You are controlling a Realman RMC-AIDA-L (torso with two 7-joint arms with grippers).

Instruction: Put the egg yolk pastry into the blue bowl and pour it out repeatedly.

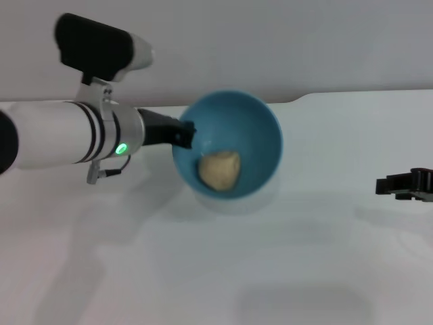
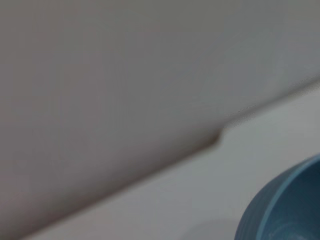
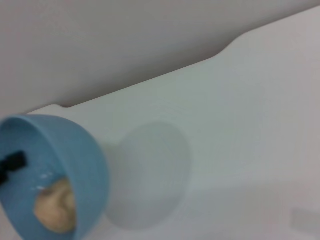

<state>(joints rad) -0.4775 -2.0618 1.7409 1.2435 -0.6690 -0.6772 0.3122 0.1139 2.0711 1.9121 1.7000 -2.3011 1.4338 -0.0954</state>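
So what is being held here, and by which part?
The left gripper holds the blue bowl by its rim, tilted, pastry inside. The right gripper holds nothing.

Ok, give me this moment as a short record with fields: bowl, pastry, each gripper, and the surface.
bowl: blue bowl, lifted off the table and tilted, opening facing the head camera
pastry: tan ball inside the bowl, low against its wall, not yet out
left gripper: left gripper clamped on the bowl's rim, holding it up
right gripper: right gripper at the right edge of the head view, apart from the bowl, holding nothing
surface: white table, bowl's shadow on it
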